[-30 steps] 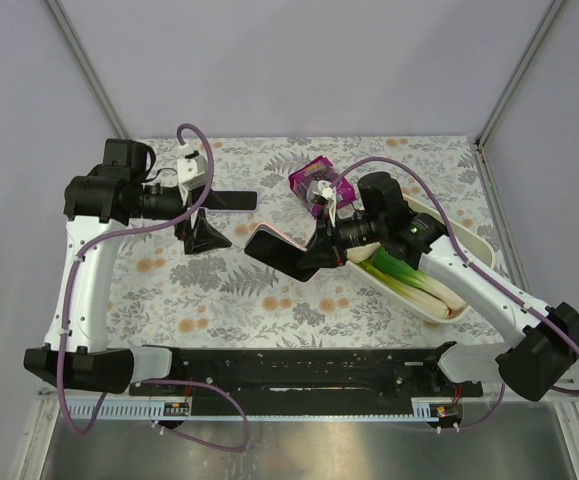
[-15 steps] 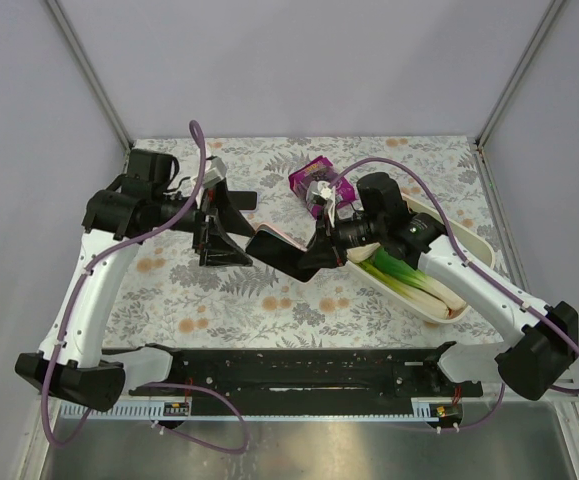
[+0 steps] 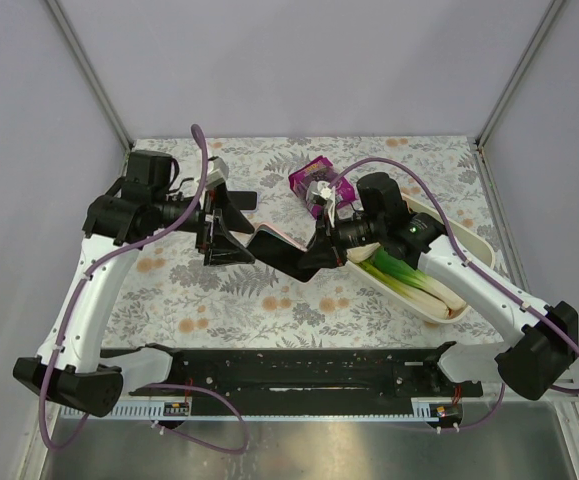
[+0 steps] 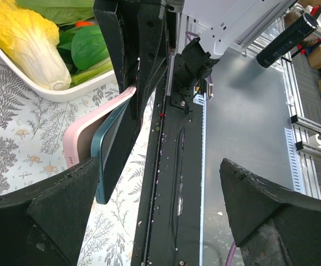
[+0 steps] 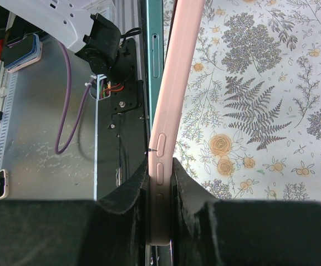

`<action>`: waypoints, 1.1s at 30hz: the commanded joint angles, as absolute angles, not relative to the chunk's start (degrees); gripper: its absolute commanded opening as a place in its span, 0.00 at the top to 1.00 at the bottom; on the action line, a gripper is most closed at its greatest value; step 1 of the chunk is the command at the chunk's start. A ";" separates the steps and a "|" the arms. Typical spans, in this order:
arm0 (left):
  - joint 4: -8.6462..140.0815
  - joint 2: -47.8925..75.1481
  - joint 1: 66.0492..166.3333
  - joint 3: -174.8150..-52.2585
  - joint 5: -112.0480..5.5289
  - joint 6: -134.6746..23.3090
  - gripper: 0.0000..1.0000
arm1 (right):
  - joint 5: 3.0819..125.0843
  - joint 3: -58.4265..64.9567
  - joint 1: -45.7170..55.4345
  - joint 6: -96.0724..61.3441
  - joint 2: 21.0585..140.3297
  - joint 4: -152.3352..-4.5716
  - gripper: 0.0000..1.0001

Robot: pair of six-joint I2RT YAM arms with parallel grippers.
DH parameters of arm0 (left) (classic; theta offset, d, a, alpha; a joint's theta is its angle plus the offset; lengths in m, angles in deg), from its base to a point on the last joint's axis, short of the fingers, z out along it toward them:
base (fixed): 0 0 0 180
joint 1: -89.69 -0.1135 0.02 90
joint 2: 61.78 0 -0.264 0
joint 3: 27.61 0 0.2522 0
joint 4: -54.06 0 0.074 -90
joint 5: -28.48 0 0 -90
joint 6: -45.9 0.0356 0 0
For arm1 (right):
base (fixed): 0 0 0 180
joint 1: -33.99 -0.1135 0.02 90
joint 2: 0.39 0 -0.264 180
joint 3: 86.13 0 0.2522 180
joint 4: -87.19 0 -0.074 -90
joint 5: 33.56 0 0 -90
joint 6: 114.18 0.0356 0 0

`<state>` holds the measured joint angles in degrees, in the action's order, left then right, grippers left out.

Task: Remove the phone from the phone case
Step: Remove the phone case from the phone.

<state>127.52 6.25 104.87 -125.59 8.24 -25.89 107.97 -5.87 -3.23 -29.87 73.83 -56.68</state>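
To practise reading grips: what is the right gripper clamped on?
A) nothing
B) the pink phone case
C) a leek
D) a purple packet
B: in the right wrist view the right gripper is shut on the edge of the pink phone case, with the teal phone alongside.

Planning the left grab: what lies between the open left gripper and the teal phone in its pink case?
Nothing: the left wrist view shows a bare gap from the left gripper to the teal phone.
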 commanded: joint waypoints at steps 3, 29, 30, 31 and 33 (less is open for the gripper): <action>125.39 4.93 105.07 -124.25 6.24 -24.42 0.08 | 109.70 -3.73 -2.93 -29.89 73.18 -59.98 1.00; 125.48 5.28 109.02 -120.56 6.33 -21.52 0.12 | 110.23 -3.55 -2.93 -29.01 73.26 -60.50 1.00; 125.48 5.37 109.38 -120.47 6.24 -21.43 0.13 | 110.14 -3.55 -2.93 -29.01 73.35 -60.50 1.00; 125.48 5.54 109.55 -120.47 6.24 -21.34 0.15 | 110.23 -3.55 -2.93 -29.01 73.27 -60.59 1.00; 125.48 5.98 110.26 -120.29 5.89 -21.08 0.20 | 110.23 -3.55 -2.93 -29.01 73.27 -60.50 1.00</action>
